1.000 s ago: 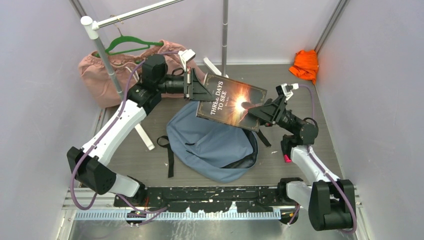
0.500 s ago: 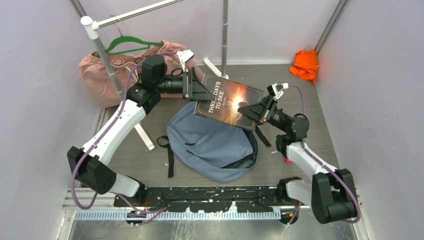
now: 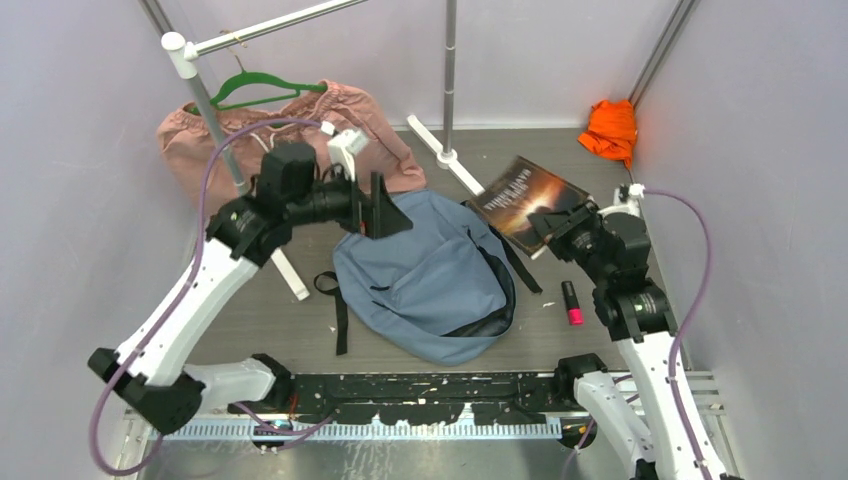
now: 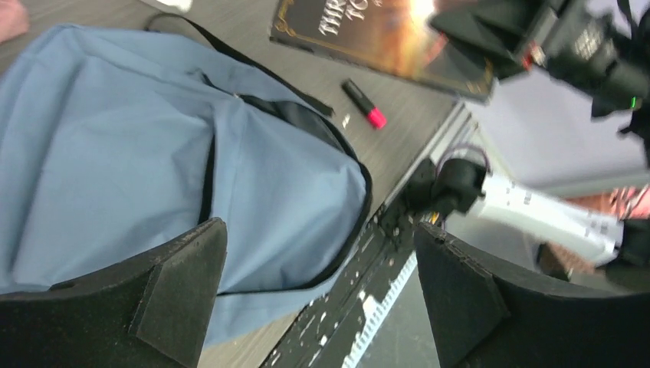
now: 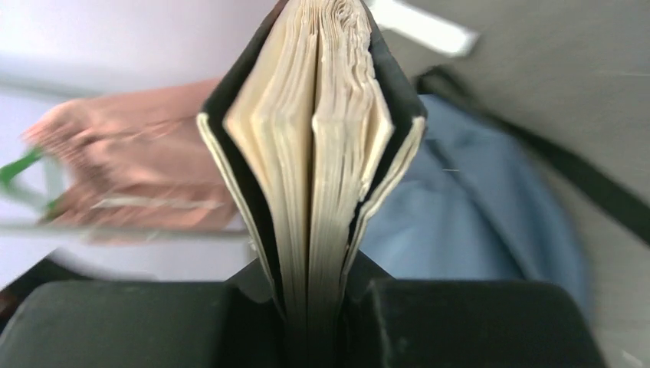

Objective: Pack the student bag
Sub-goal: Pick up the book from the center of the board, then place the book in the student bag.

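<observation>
With my right gripper (image 3: 549, 224) pinching the book (image 3: 520, 193) and my left gripper (image 3: 386, 207) wide above the bag (image 3: 425, 275), I'd have the left hold the bag open first.

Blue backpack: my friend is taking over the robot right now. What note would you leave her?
Left end effector: open, empty, over the soft dusty-blue fabric backpack.
Right end effector: shut on the dark sunburst-cover book, held to the backpack's right.
Done: book picked up.
To do: put it into the backpack.
</observation>
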